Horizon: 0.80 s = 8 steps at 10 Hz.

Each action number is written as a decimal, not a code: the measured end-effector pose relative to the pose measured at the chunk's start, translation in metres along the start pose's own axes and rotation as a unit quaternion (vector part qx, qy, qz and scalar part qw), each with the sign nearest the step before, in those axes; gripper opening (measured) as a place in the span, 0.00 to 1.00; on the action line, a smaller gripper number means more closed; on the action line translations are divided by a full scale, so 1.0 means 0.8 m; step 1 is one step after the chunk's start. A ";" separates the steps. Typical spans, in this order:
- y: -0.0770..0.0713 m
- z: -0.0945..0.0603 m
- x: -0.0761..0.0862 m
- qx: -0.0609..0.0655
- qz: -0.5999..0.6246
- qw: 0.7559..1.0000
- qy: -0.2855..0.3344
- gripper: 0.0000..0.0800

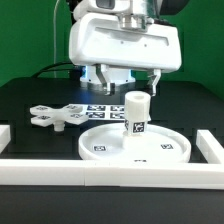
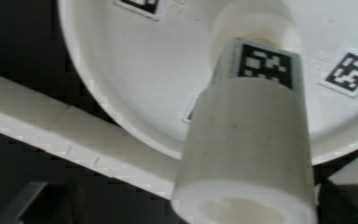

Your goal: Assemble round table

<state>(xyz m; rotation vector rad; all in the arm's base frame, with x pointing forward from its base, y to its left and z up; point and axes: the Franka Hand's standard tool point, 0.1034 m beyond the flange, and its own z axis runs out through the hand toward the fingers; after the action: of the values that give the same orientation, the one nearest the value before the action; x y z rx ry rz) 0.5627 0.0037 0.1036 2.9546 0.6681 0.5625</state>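
The large rimmed round disc (image 1: 100, 141) lies flat on the black table near the front rail. The short thick cylinder leg (image 1: 137, 113) stands upright at the disc's centre, with a tag on its side. My gripper (image 1: 128, 78) hangs just above and behind the leg's top, its fingers spread wider than the leg and holding nothing. In the wrist view the leg (image 2: 247, 120) runs up from the disc (image 2: 140, 70) between my gripper's (image 2: 190, 198) dark fingertips (image 2: 34, 200), with a gap on each side. The flat cross-shaped foot piece (image 1: 55, 115) lies to the exterior view's left of the disc.
The marker board (image 1: 104, 109) lies behind the disc, under the gripper. White border rails run along the front (image 1: 100, 172), the exterior view's left (image 1: 5, 135) and the exterior view's right (image 1: 210, 146). A rail also shows in the wrist view (image 2: 69, 125).
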 end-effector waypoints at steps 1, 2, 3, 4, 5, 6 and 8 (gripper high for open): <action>-0.014 0.002 -0.002 0.023 0.013 0.999 -0.037 0.81; -0.022 0.002 0.004 0.039 0.016 0.997 -0.067 0.81; -0.023 0.003 0.008 0.050 0.017 0.995 -0.089 0.81; -0.032 0.001 0.008 0.068 0.022 0.988 -0.137 0.81; -0.035 0.002 0.011 0.079 0.016 0.982 -0.171 0.81; -0.034 0.005 0.010 0.090 0.008 0.974 -0.206 0.81; -0.017 0.016 0.020 0.098 -0.014 0.968 -0.232 0.81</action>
<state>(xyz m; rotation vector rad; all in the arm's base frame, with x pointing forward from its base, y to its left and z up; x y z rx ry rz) 0.5754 0.0232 0.0953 3.0695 0.7395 -0.2128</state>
